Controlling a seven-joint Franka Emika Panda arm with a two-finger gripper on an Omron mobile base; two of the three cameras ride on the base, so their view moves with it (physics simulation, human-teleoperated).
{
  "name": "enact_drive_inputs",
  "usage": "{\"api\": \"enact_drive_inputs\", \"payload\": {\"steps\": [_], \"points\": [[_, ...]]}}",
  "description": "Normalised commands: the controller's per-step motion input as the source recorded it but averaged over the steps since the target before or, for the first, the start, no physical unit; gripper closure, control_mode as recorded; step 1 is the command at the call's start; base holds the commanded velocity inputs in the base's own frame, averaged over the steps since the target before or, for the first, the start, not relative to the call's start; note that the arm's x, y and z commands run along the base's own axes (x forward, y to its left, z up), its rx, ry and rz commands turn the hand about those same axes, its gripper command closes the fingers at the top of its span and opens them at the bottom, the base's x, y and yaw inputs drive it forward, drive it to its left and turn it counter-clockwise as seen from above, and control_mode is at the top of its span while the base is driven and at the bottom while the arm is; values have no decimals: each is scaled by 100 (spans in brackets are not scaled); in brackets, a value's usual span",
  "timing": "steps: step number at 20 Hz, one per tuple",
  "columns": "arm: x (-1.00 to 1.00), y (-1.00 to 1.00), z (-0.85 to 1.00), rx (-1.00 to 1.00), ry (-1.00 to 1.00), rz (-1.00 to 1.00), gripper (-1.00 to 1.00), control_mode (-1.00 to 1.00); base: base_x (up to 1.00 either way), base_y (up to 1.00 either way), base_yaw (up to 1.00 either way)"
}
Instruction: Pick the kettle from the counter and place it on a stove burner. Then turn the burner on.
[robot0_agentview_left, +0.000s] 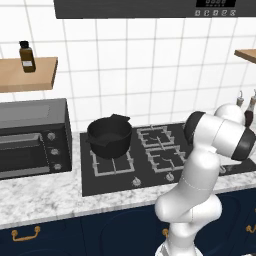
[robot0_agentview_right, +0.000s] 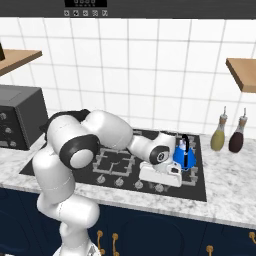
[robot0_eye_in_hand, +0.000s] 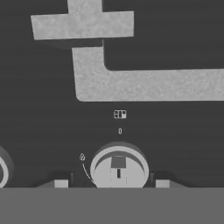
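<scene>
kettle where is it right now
In the right base view the blue kettle sits on the black cooktop, on a burner near its right edge, just behind the robot's hand. The two bottles stand on the counter to its right.

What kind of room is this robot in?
It looks like a kitchen: a black glass cooktop with a big black pot on it, a dark toaster oven, and a speckled marble counter.

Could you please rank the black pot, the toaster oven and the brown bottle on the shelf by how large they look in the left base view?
1. The toaster oven, clearly the largest, though cut off by the frame's left edge.
2. The black pot.
3. The brown bottle on the wooden shelf, smallest; it also sits farther back.
</scene>
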Motion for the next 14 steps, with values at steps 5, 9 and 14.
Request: {"api": "enact_drive_inputs", "payload": {"steps": [5, 9, 14], "points": [[-1, 0, 0, 0, -6, 1, 100, -100, 0, 0, 0], [-11, 0, 4, 0, -13, 25, 100, -100, 0, 0, 0], [-8, 0, 4, -1, -16, 39, 100, -100, 0, 0, 0]]}}
